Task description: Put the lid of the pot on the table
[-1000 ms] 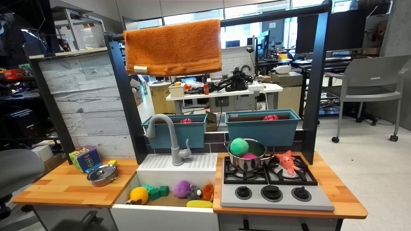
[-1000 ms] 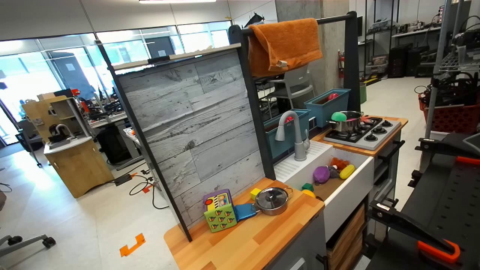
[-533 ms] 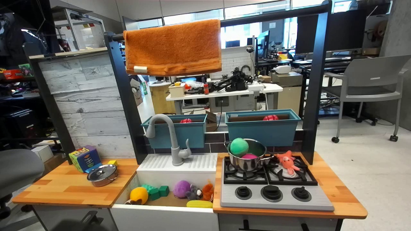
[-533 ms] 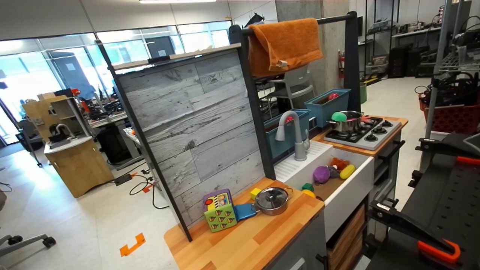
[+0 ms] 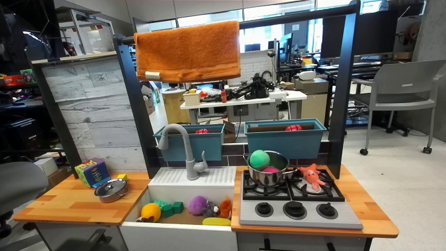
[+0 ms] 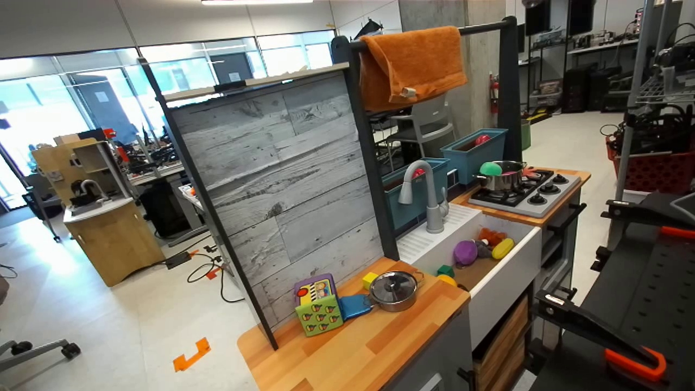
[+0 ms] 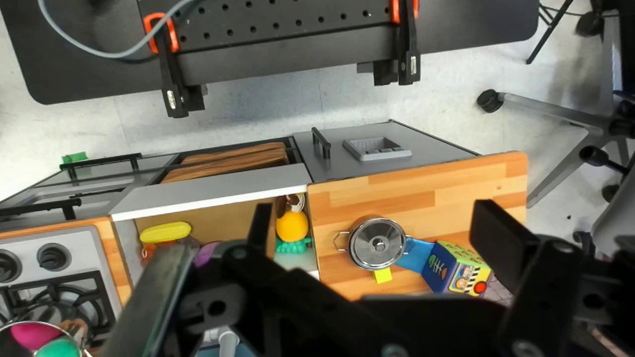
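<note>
The silvery lid (image 5: 112,187) sits on the small pot (image 5: 113,198) on the wooden table (image 5: 66,207). The lid (image 6: 395,285), pot (image 6: 400,306) and table (image 6: 347,355) also show in an exterior view. In the wrist view the lid (image 7: 377,244) is seen from above with its knob in the middle; the pot's wall (image 7: 356,225) and the table (image 7: 377,196) show around it. My gripper (image 7: 379,232) is open and empty, well above the lid, its fingers apart on either side of the pot in the picture. Dark blocks resembling its fingers (image 6: 559,20) show at an exterior view's top edge.
A soft toy cube (image 5: 92,172) with a blue flap and a yellow block (image 5: 122,176) touch or nearly touch the pot. The sink (image 5: 181,228) holds several toys. A bigger pot (image 5: 267,178) with balls stands on the stove (image 5: 299,212). An upright panel (image 6: 277,190) rises behind the table.
Two dark blocks, resembling my gripper's fingers, have come into an exterior view at the top right edge. The lid, pot and other things have not moved.
</note>
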Robot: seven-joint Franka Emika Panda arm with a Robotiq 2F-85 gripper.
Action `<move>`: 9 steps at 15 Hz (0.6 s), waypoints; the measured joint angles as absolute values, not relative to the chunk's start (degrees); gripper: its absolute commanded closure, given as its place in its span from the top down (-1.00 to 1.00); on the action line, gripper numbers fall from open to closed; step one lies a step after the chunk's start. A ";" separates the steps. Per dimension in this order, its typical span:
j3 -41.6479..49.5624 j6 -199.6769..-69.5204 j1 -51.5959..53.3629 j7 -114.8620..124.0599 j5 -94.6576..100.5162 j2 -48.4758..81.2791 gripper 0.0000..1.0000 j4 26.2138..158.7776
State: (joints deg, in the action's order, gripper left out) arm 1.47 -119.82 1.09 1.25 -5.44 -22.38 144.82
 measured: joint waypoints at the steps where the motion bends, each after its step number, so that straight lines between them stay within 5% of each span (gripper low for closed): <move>1: 0.98 -121.20 1.19 2.06 -5.91 -20.42 1.00 143.97; 9: -0.78 -133.56 1.57 6.28 -6.88 -7.40 1.00 138.86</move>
State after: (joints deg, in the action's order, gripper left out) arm -0.78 -133.56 1.57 6.28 -6.88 -7.40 138.86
